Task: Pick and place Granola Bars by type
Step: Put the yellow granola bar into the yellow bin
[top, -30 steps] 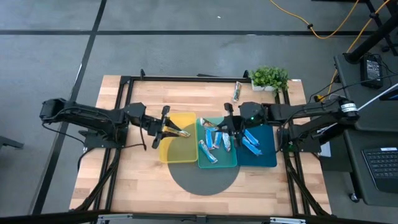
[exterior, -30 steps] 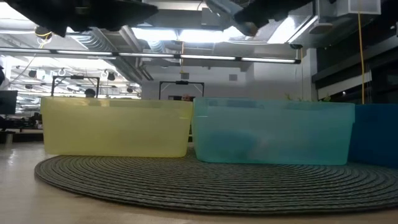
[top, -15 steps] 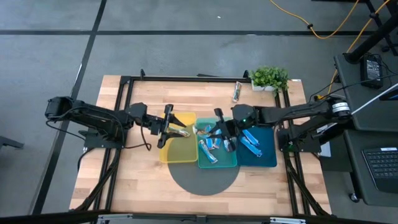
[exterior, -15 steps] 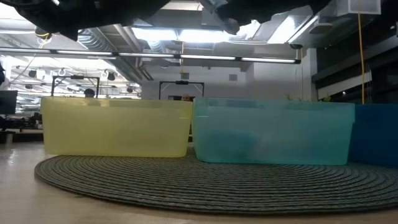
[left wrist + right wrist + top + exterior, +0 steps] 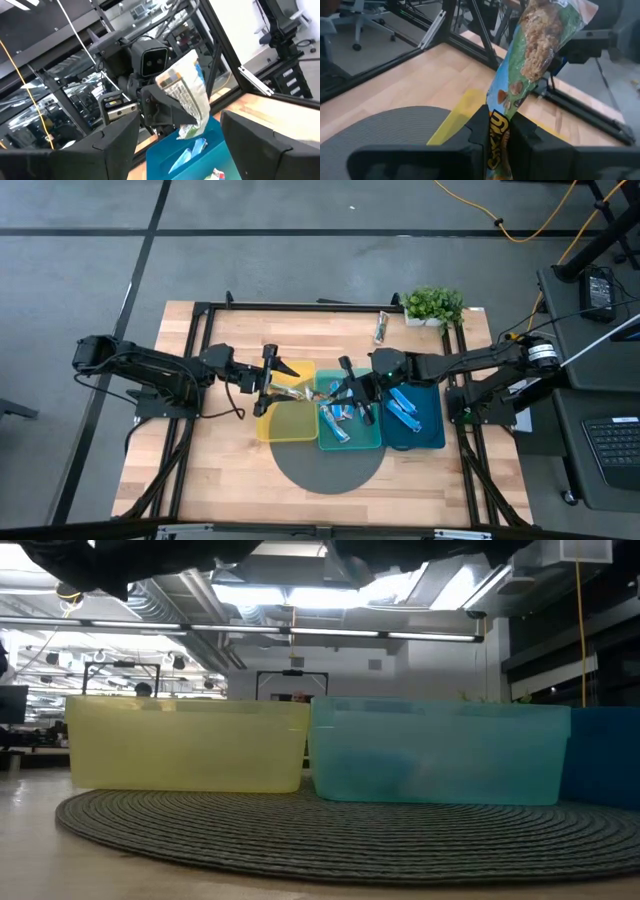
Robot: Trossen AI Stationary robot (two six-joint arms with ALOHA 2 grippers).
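My left gripper (image 5: 272, 383) stands open over the far part of the yellow tray (image 5: 285, 423); its wrist view shows nothing between its fingers. A tan granola bar (image 5: 293, 391) shows just beyond its fingertips; whether it lies in the tray I cannot tell. My right gripper (image 5: 342, 387), at the border of the yellow and teal trays, is shut on a green-and-tan granola bar (image 5: 535, 45), which also faces the left wrist camera (image 5: 186, 97). Several blue-and-white bars (image 5: 336, 420) lie in the teal tray (image 5: 352, 442), and blue bars (image 5: 403, 408) in the dark blue tray (image 5: 428, 438). My right gripper pinches one end of the green-and-tan bar (image 5: 498, 125) between its two fingers. The fingers come roughly level from the table's right, and the bar runs on along them toward my left gripper. It is lifted clear of the trays, its free end (image 5: 555, 10) tilted upward.
A round grey mat (image 5: 330, 468) lies under the trays' near side. One more wrapped bar (image 5: 381, 327) lies by the far edge, next to a potted plant (image 5: 433, 304). A black frame (image 5: 200, 320) borders the table. In the low view the yellow (image 5: 185, 745) and teal (image 5: 435, 752) walls fill the middle.
My left gripper has opened over the yellow tray. My right gripper, shut on its bar all the while, has gone toward the table's left, from over the teal tray to the border with the yellow tray, close to my left gripper.
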